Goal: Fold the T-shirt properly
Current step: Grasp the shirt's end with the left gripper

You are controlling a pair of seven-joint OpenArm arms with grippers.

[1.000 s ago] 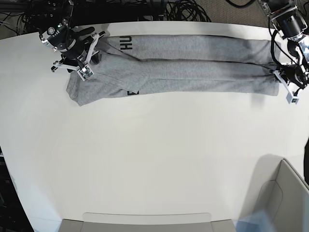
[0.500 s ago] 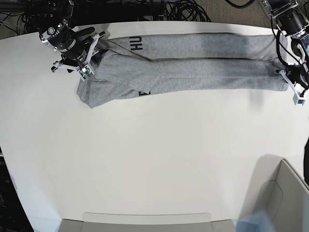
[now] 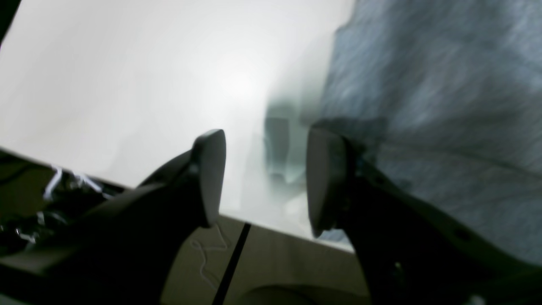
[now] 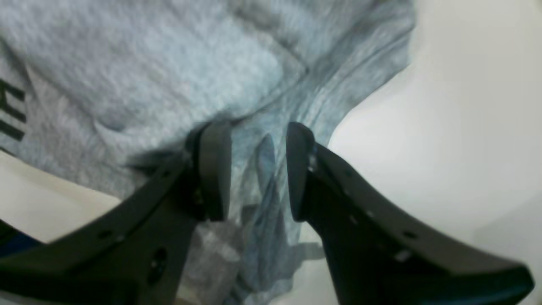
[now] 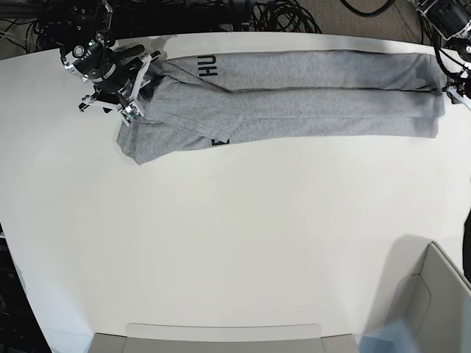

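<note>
The near half of the white worktop [image 5: 221,243] carries nothing of the task; a pale box [image 5: 430,294] stands at its near corner on the base view's right, and a flat pale tray edge [image 5: 221,334] lies along the near rim.

The T-shirt [image 5: 294,95] lies along the far edge of the worktop, folded lengthwise into a long grey band. Black lettering [image 5: 208,66] shows near the end on the base view's left, where the cloth is bunched and one flap hangs toward the viewer.

The right gripper [image 4: 258,169] is at this bunched end. In the right wrist view its jaws stand partly apart with grey cloth bunched between them; whether they actually clamp the cloth cannot be told.

The left gripper [image 3: 264,178] is at the opposite end of the band, at the base view's right edge. In the left wrist view its jaws stand apart over bare worktop, holding nothing. The end of the T-shirt lies just beside one finger [image 3: 322,178].

Beyond the worktop's far edge lie dark cables [image 5: 280,15].
</note>
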